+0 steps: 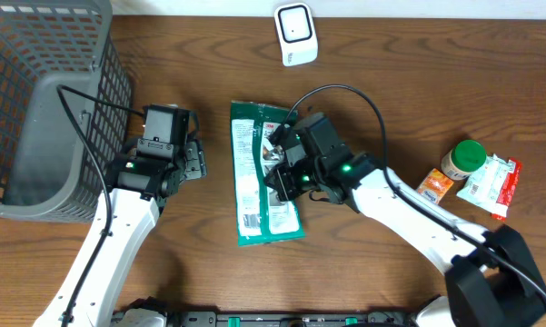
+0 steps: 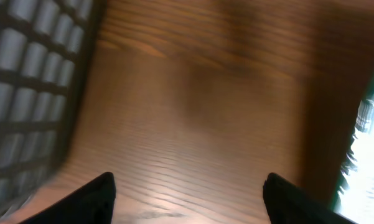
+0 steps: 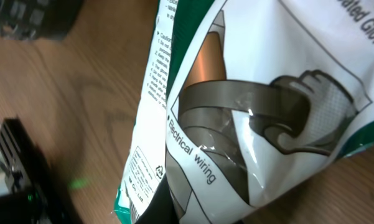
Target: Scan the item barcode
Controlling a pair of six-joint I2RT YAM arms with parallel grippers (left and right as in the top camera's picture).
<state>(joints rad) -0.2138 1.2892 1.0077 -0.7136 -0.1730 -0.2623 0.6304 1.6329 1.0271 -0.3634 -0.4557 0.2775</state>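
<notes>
Glove package (image 1: 253, 173) is held up lengthwise over mid-table (image 1: 418, 73), printed white face up, green border showing. It is below the white scanner (image 1: 295, 34) and well apart from it.

Right gripper (image 1: 284, 174) sits over the package's right edge. Jaws are closed, apparently pinching the film there (fingers themselves barely visible in the wrist view, where the package (image 3: 249, 124) fills the frame, "Electrical wiring" legible).

Left gripper (image 1: 193, 154) is between the grey basket (image 1: 36, 109) and the package, touching neither. Its jaws stand wide, both fingers (image 2: 102, 193) apart over bare wood, nothing between them.

Far right: green-lidded jar (image 1: 463, 159) with small packets beside it.
</notes>
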